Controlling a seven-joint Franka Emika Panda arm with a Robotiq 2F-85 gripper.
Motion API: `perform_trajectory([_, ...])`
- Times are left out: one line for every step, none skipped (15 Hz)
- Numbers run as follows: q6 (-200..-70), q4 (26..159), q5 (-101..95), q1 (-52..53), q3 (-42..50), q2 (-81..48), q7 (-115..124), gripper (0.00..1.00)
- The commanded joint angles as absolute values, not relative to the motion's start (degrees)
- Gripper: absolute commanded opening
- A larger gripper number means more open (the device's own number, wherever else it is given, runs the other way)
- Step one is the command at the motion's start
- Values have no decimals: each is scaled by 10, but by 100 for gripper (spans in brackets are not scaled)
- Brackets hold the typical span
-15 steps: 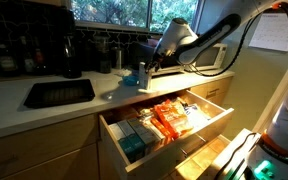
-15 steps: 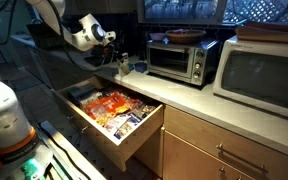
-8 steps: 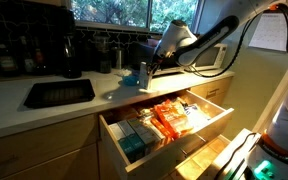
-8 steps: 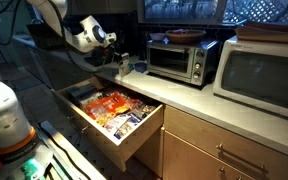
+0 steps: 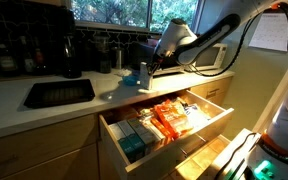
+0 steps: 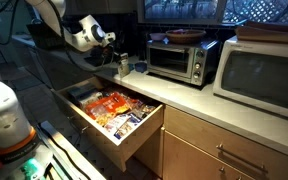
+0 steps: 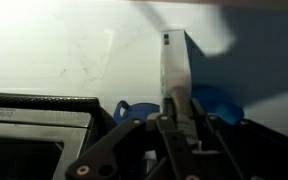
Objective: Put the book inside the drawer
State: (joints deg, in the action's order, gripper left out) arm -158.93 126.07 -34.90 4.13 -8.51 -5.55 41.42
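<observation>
The book (image 5: 143, 74) stands upright on the countertop, thin and white-covered; it also shows near the counter's edge in an exterior view (image 6: 123, 66). In the wrist view the book (image 7: 174, 62) appears edge-on, reaching toward the top of the picture from between the jaws. My gripper (image 7: 176, 104) is shut on the book's upper part, its jaws pressed to both covers. In both exterior views the gripper (image 5: 149, 67) (image 6: 116, 58) reaches the book from above. Below the counter the drawer (image 5: 212, 101) (image 6: 142, 136) stands pulled out, holding orange and green packets.
A dark tray (image 5: 59, 93) lies on the counter beside the book. A toaster oven (image 6: 179, 60) and a microwave (image 6: 266, 80) stand further along. A low light-blue thing (image 7: 221, 101) lies beside the book.
The jaws have closed onto the book over the last second. The arm and the book have hardly moved.
</observation>
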Motion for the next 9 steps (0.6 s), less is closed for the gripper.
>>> perform_trajectory([-1526, 1283, -301, 42, -100, 1, 360, 5])
perform_trajectory([-1514, 1281, -288, 43, -103, 6, 345, 5])
perform_trajectory([-1502, 1276, -287, 43, -103, 8, 341, 5])
perform_trajectory([-1489, 1274, -275, 59, -89, 14, 327, 5])
perform_trajectory([-1479, 1273, -263, 60, -91, 19, 315, 5])
perform_trajectory([-1471, 1271, -260, 61, -91, 23, 307, 5])
perform_trajectory([-1474, 1268, -255, 60, -90, 23, 299, 6])
perform_trajectory([-1478, 1267, -252, 60, -91, 24, 296, 8])
perform_trajectory([-1490, 1265, -245, 59, -90, 19, 294, 12])
